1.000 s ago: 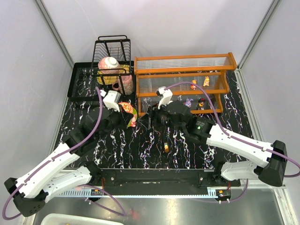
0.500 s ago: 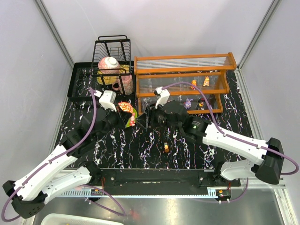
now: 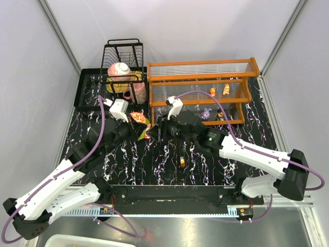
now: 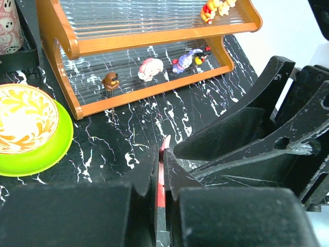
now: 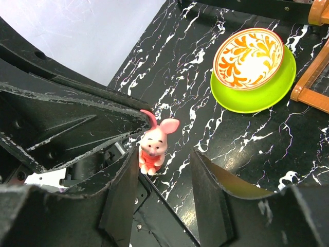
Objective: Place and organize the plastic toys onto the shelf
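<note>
Now | pink piglet figurine (image 5: 154, 146) held above the surface (image 5: 226, 134), clenched in left fingers (image 4: 103, 216) | right fingers (image 5: 216, 195) have swung in, narrowing, straddling it untouched | handover likely starting; shelf (image 4: 154, 38) near.

A pink piglet figurine (image 5: 154, 141) in a red suit stands upright, pinched at the tips of the left gripper (image 4: 163, 154), in front of the orange-framed shelf (image 4: 154, 38). On the shelf's lowest ribbed panel, a brown figurine (image 4: 109, 81), a pink-white figurine (image 4: 150, 68), a purple figurine (image 4: 183, 60) and a red-and-black figurine (image 4: 202, 55) sit in a row. Two yellow-orange figurines (image 3: 212, 92) stand on the tier above, and a small orange toy (image 3: 182, 162) lies alone on the black marbled table (image 3: 128, 164), well apart from the shelf.
</note>
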Action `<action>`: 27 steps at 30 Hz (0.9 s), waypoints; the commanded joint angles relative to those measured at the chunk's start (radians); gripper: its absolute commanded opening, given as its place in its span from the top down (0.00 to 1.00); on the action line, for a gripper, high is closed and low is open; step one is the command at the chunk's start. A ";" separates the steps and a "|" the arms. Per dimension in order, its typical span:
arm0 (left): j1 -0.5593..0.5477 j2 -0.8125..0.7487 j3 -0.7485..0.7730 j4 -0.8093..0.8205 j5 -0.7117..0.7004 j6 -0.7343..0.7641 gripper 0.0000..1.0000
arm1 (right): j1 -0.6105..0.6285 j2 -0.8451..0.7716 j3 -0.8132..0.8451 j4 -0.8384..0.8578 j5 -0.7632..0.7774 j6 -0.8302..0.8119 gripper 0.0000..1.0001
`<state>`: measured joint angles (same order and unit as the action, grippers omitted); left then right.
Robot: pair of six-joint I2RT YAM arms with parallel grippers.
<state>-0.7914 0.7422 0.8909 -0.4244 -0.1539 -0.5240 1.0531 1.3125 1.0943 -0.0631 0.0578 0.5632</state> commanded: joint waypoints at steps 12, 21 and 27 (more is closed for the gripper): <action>-0.003 0.025 0.048 0.052 0.059 0.053 1.00 | 0.007 0.025 0.049 0.055 -0.042 -0.020 0.56; -0.003 0.011 0.043 0.056 0.059 0.059 1.00 | 0.005 0.041 0.056 0.055 -0.055 -0.022 0.60; -0.003 0.008 0.039 0.059 0.063 0.064 1.00 | 0.002 0.041 0.056 0.054 -0.052 -0.022 0.71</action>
<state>-0.7910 0.7666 0.8909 -0.4236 -0.1081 -0.4747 1.0531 1.3575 1.1053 -0.0498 0.0147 0.5537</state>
